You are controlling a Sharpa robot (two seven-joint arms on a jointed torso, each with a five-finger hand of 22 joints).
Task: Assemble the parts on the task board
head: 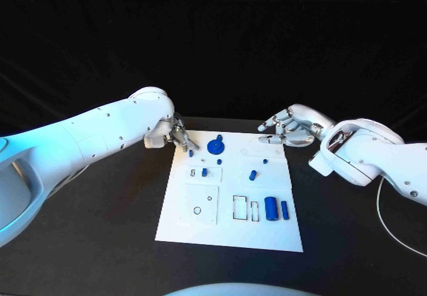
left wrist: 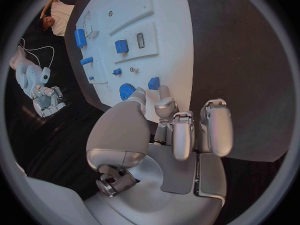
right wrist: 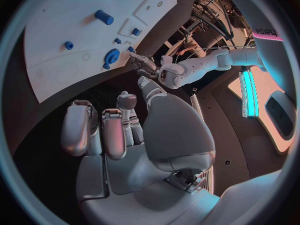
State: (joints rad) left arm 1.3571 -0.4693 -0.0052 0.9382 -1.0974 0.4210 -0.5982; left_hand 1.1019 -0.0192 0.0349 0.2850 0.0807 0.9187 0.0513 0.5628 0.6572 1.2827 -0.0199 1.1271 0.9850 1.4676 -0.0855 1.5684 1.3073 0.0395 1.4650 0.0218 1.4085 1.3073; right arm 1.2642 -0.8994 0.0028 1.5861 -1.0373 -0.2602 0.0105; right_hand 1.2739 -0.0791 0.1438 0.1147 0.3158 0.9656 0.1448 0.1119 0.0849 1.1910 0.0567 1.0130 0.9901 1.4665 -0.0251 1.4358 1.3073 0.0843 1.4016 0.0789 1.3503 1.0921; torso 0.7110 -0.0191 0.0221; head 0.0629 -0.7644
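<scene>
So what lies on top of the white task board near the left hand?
On the task board, near the left hand, lie a round blue gear-like part and a small blue piece by the fingertips. The fingers hide the board's far-left corner, so anything there cannot be seen.

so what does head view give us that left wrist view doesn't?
Head view: the whole white task board down to its near edge, with the two blue cylinders lying at its lower right, and both white arms.

Left wrist view: the left hand close up, palm and fingers empty, fingertips beside a small blue block at the board's edge.

Both: the round blue gear-like part, the right hand holding nothing, and the black table.
</scene>
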